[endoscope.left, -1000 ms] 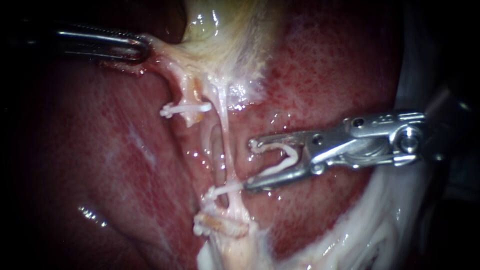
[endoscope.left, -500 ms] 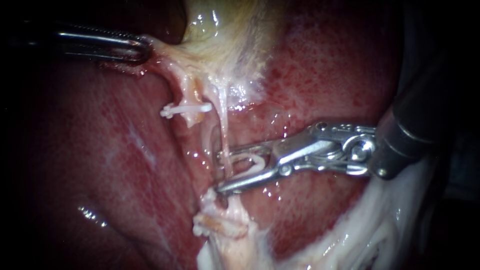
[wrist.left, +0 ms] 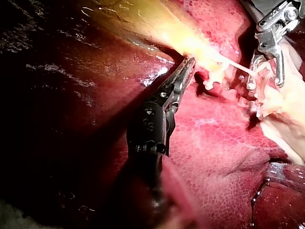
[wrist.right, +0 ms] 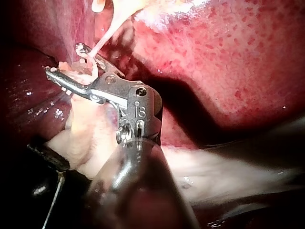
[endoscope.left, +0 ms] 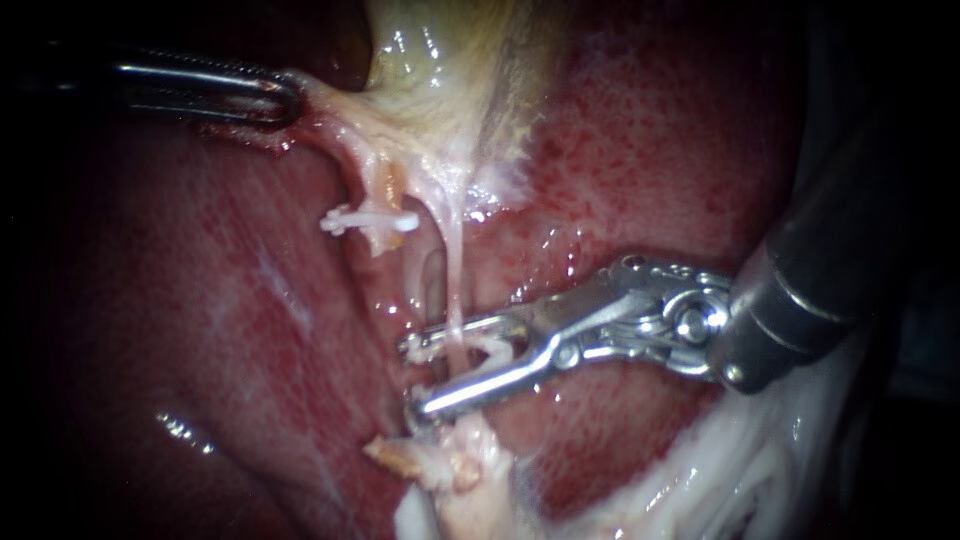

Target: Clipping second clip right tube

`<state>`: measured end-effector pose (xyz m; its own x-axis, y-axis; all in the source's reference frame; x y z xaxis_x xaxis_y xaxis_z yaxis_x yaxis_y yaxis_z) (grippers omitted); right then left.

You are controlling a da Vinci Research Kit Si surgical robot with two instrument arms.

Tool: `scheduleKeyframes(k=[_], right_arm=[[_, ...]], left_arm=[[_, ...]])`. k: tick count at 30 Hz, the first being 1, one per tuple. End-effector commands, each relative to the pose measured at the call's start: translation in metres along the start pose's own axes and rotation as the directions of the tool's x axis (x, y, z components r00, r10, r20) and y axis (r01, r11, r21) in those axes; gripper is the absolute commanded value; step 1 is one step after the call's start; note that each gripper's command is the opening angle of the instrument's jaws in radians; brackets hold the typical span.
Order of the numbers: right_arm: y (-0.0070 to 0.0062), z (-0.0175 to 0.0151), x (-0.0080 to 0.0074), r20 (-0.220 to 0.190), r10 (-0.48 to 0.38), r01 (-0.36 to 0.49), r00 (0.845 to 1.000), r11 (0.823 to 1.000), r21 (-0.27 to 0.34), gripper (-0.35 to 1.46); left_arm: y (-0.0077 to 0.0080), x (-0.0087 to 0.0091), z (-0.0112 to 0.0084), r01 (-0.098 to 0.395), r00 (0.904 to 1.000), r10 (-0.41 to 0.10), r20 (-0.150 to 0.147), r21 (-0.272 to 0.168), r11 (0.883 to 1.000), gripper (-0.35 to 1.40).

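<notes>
— Where do our right instrument (endoscope.left: 415,377) jaws stand?
— Partly closed, carrying the white clip (endoscope.left: 490,350), astride the right tube (endoscope.left: 452,280). The lower tip lies just beside the pale stump (endoscope.left: 450,465), with bare liver (endoscope.left: 650,150) alongside.
— Our left instrument (endoscope.left: 288,98)?
— Clamped on the gallbladder (endoscope.left: 440,60) edge.

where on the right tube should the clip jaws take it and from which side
Grip the bare thin stretch of the right tube, above its frayed lower end, coming from the view's right, square across it. It runs taut and nearly upright, so the right instrument, jaws holding the loaded clip, can straddle it. The left instrument grips tissue above.
</notes>
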<state>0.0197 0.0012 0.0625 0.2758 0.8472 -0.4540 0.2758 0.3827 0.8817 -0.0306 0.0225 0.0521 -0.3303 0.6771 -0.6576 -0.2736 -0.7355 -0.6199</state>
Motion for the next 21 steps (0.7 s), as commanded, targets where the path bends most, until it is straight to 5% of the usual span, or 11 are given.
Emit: scheduleKeyframes(k=[1,11,21], right_arm=[[0.0001,-0.0001,-0.0001,0.002,0.0,0.0,1.0,1.0,0.0,0.44],[0.0001,-0.0009,-0.0004,0.007,-0.001,0.001,1.0,1.0,0.009,0.19],[-0.0001,-0.0011,-0.0005,0.029,-0.005,0.004,1.0,0.999,0.044,-0.32]], left_arm=[[0.0,0.0,0.0,0.0,1.0,0.0,0.0,0.0,1.0,-0.35],[0.0,0.0,0.0,0.0,1.0,0.0,0.0,0.0,1.0,-0.35],[-0.0001,0.0,0.0001,0.0,1.0,0.0,0.0,0.0,1.0,-0.35]])
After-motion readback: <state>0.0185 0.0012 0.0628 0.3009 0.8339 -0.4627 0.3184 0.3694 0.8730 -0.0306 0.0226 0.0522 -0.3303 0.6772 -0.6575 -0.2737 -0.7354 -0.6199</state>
